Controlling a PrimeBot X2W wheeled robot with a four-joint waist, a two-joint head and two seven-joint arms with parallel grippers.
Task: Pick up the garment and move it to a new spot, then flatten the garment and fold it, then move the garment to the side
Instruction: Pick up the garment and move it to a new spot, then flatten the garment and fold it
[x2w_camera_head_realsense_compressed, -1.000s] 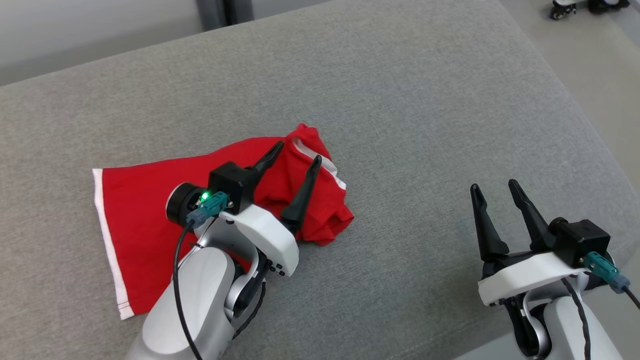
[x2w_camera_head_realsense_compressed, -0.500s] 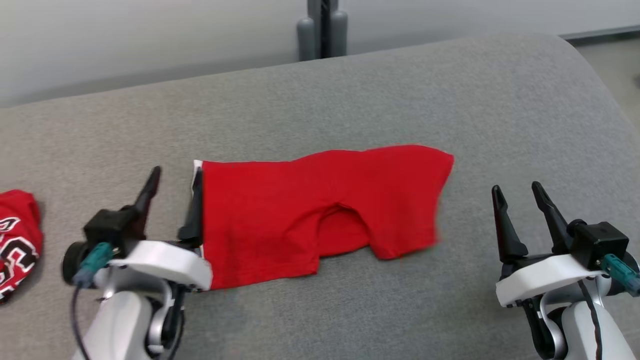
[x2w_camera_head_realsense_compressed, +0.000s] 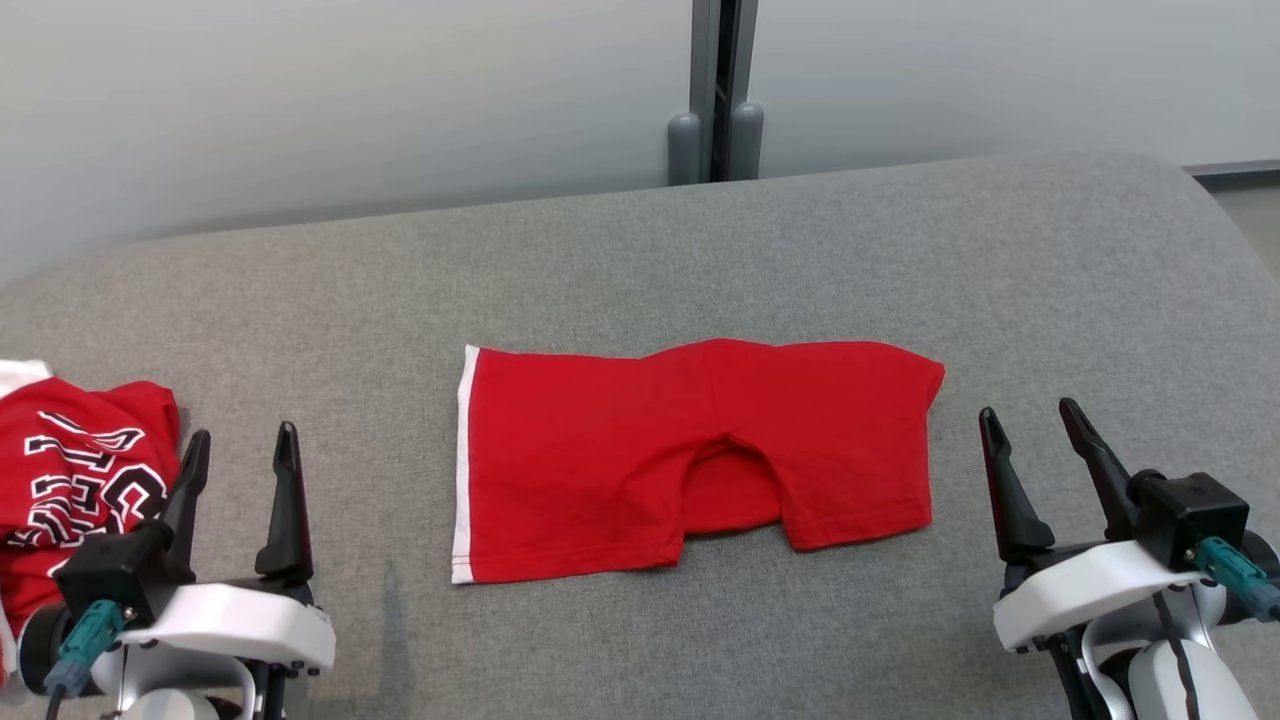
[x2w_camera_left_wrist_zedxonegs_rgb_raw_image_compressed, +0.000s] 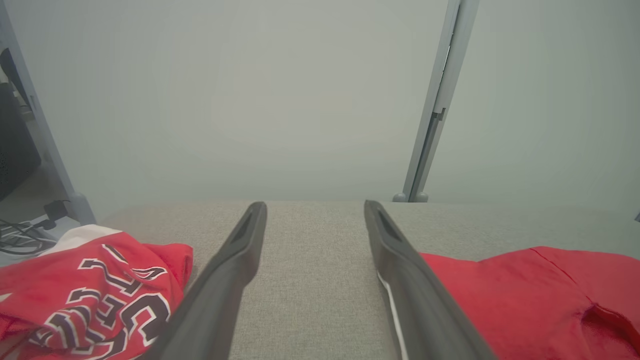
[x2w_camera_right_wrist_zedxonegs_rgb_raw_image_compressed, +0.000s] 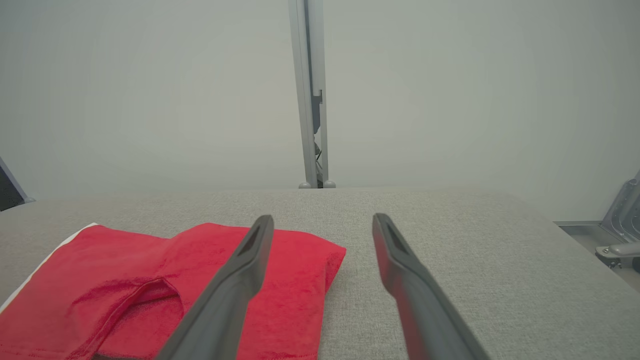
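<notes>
The garment (x2w_camera_head_realsense_compressed: 600, 450) is red with a white band on its left edge. It lies spread flat in the middle of the grey padded table (x2w_camera_head_realsense_compressed: 700, 250), with a curved cut-out in its near edge. My left gripper (x2w_camera_head_realsense_compressed: 242, 432) stands open at the lower left, well clear of the garment's white edge. In the left wrist view the left gripper (x2w_camera_left_wrist_zedxonegs_rgb_raw_image_compressed: 314, 204) has bare table between its fingers and the garment (x2w_camera_left_wrist_zedxonegs_rgb_raw_image_compressed: 500, 295) to its right. My right gripper (x2w_camera_head_realsense_compressed: 1028, 408) is open just right of the garment. The right wrist view shows the right gripper (x2w_camera_right_wrist_zedxonegs_rgb_raw_image_compressed: 322, 217) empty, its left finger over the garment (x2w_camera_right_wrist_zedxonegs_rgb_raw_image_compressed: 125, 270).
A crumpled red jersey with black and white lettering (x2w_camera_head_realsense_compressed: 80, 460) lies at the table's far left, beside my left gripper, and the jersey (x2w_camera_left_wrist_zedxonegs_rgb_raw_image_compressed: 90, 290) fills the lower left of the left wrist view. A grey post (x2w_camera_head_realsense_compressed: 715, 90) stands against the pale wall behind the table.
The head view has swung, so the whole picture has shifted. My left gripper, at the garment's white edge half a second ago, now stands apart from it to the left. The right gripper has risen and shifted a little, still open.
</notes>
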